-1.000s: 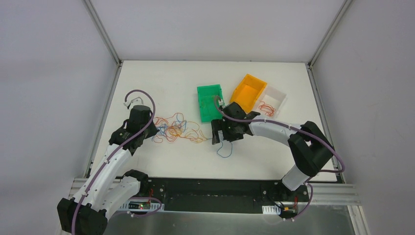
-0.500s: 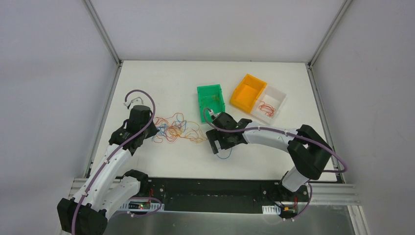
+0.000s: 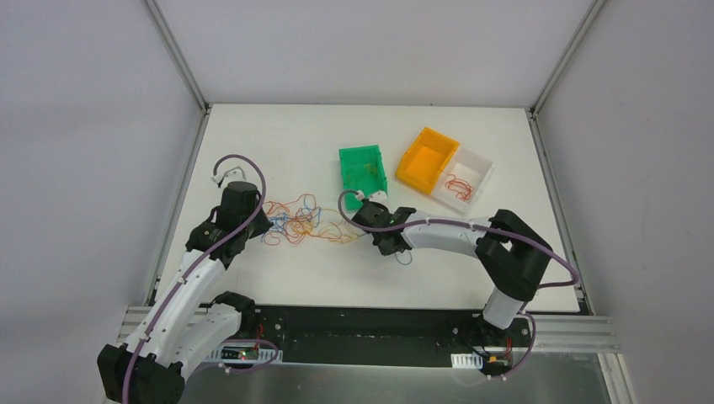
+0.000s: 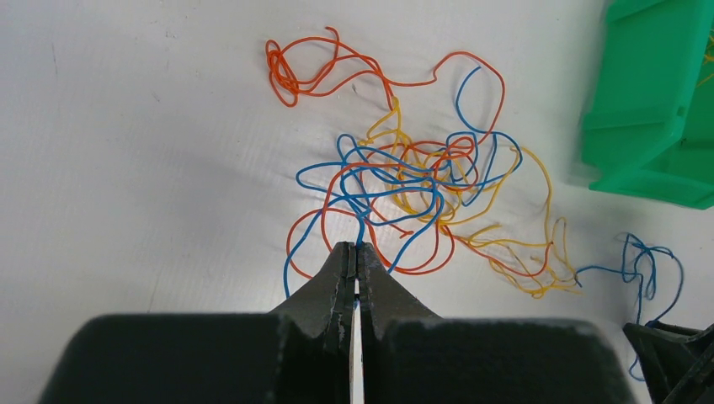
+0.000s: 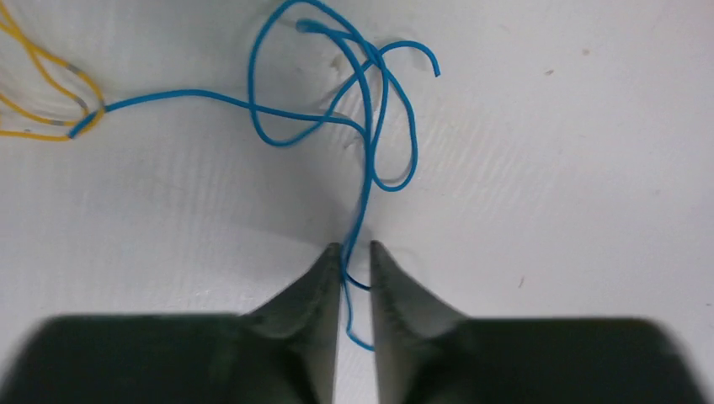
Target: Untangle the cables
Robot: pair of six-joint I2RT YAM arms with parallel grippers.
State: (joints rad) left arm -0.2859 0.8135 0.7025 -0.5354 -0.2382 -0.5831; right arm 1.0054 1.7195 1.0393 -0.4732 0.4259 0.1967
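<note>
Tangle of cables (image 3: 299, 223) lies left of the worktop's (image 3: 295, 143) centre, long axis left-right; my left gripper (image 4: 357, 252) is clamped on a blue strand (image 4: 360, 227) at its left end, I'd say as an anchor. From the pile's right end a blue cable (image 5: 368, 168) trails toward mid-worktop, and its tail runs between the fingers of my right gripper (image 5: 354, 252). Those fingers stand narrow, not yet pinching, placed to pull it rightward.

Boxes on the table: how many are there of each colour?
Green box: 1
Orange box: 1
White box: 1
Total: 3
</note>
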